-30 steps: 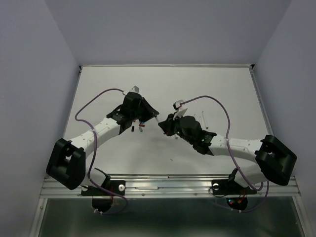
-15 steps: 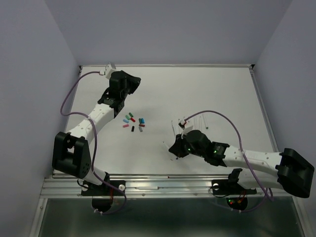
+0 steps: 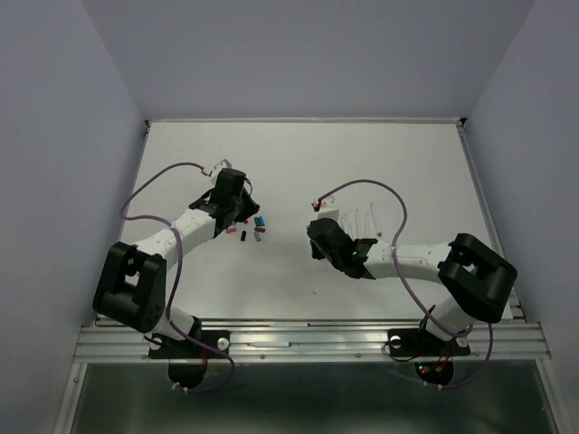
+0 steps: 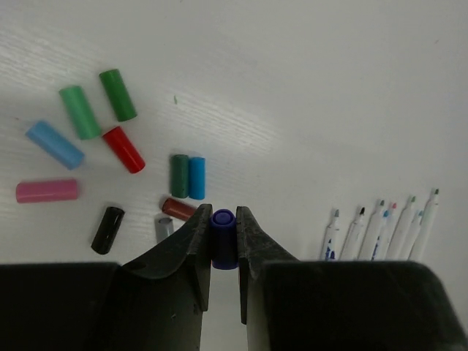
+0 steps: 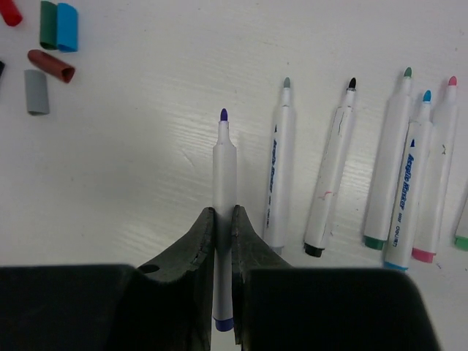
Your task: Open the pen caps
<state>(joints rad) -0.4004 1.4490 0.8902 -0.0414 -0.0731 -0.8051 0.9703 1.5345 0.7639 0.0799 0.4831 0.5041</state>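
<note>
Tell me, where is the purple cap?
In the left wrist view, the purple cap is pinched in the left gripper, just right of the grey cap and brown cap.

Uncapped purple-tipped pen (image 5: 224, 190) clamped between fingers (image 5: 196, 256)

Eleven pen caps (image 4: 123, 149) show in the left wrist view, ten loose and one purple cap (image 4: 223, 238) clamped, while the right wrist view shows seven uncapped pens (image 5: 333, 168), six lying and one purple-tipped pen (image 5: 224, 175) clamped.
</note>
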